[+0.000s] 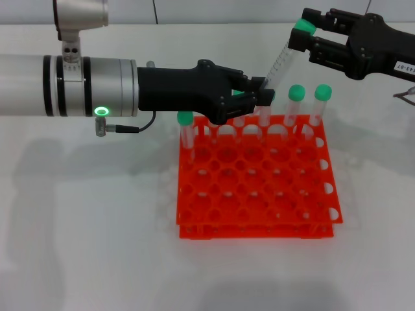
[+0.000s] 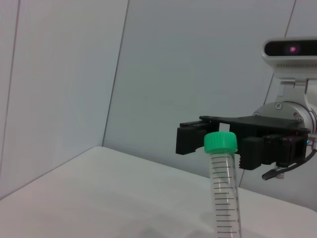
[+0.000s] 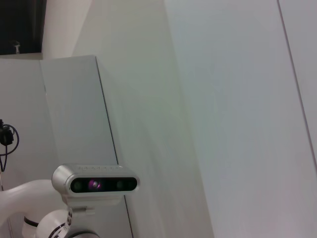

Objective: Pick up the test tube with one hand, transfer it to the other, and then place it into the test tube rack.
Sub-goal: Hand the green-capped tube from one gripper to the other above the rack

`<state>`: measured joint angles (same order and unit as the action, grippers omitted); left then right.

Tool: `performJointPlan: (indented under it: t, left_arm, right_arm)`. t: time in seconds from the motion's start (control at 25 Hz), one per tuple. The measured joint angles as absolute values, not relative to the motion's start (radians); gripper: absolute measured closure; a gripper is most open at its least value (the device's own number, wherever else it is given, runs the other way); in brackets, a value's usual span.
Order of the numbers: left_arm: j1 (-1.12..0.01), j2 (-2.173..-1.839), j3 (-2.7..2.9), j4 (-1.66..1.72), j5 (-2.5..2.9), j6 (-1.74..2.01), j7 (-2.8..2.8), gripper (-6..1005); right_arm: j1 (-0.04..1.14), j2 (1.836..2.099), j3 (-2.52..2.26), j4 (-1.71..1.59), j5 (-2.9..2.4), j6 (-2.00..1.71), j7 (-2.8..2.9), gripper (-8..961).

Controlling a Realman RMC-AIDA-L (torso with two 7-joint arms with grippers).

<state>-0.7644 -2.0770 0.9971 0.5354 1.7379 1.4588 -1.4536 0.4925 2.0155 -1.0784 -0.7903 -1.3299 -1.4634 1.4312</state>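
Mid-handover. Left claw (image 1: 249, 97) is clamped on the lower end of the test tube (image 1: 280, 63), holding it tilted in the air above the far edge of the test tube rack (image 1: 256, 188). Right claw (image 1: 310, 37) has its fingers around the green cap end; can't tell if it's actually gripping yet or just closing in. So pickup is done, transfer in progress. Left: left claw lets go, right claw sets the tube into a free hole. Other capped tubes (image 1: 296, 97) stand in the rack's far row on the desk (image 1: 84, 214).
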Motion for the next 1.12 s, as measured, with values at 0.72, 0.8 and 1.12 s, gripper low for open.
performJointPlan:
  t: [0.72, 0.8, 1.12]
  left_arm:
    - [-0.769, -2.077, 0.997, 0.537, 1.736, 1.459, -1.453, 704]
    - [-0.769, -2.077, 0.997, 0.537, 1.736, 1.459, -1.452, 703]
    - [-0.770, -2.079, 0.997, 0.537, 1.736, 1.459, -1.451, 701]
  right_arm:
    - [0.492, 2.016, -1.078, -0.788, -1.330, -1.462, 1.431, 636]
    - [0.492, 2.016, -1.078, -0.788, -1.330, -1.462, 1.431, 635]
    - [0.492, 2.015, -1.078, -0.788, -1.328, -1.462, 1.431, 632]
